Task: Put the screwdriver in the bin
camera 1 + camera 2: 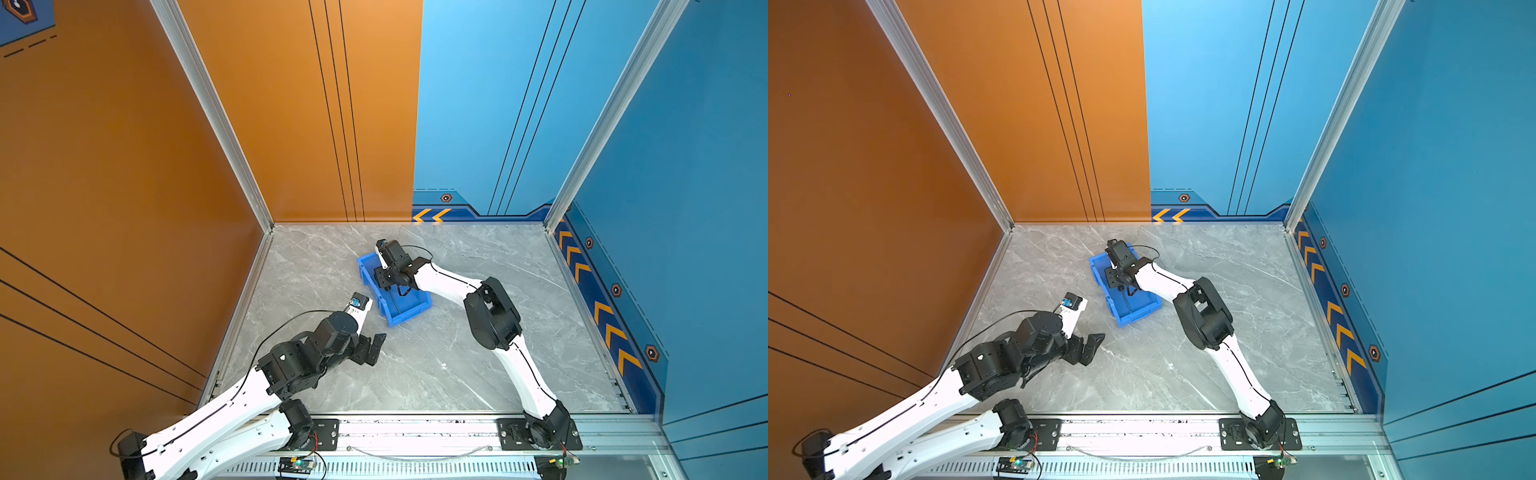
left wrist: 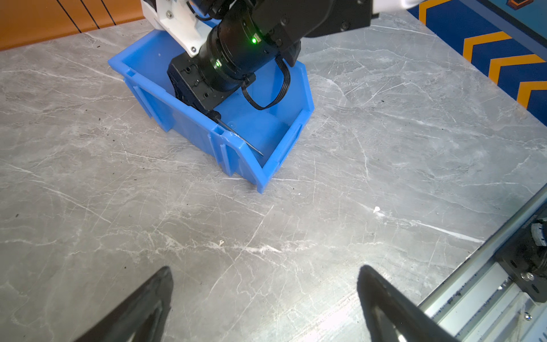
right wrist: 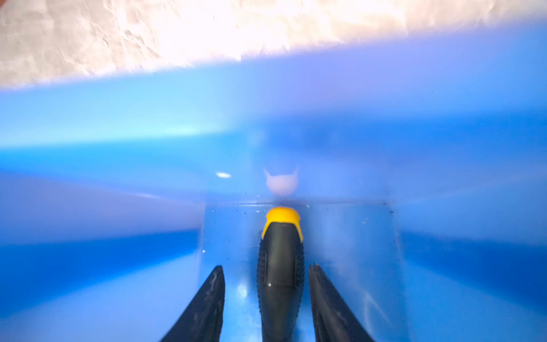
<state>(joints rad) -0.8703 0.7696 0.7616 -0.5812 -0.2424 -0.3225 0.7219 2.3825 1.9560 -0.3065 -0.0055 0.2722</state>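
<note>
Bin [image 1: 370, 283]: bright blue plastic, rectangular, with tall walls and one low sloped front wall. It stands upright on the grey marbled tabletop [image 1: 457, 361], skewed to its edges, low wall on the near side.

Screwdriver [image 3: 280, 266]: black ribbed handle, yellow cap, thin silver shaft. It is inside the bin, lengthwise. The cap is close to the tall back wall; contact unclear. The shaft [image 2: 240, 139] points toward the low wall, tip just short of it.
</note>
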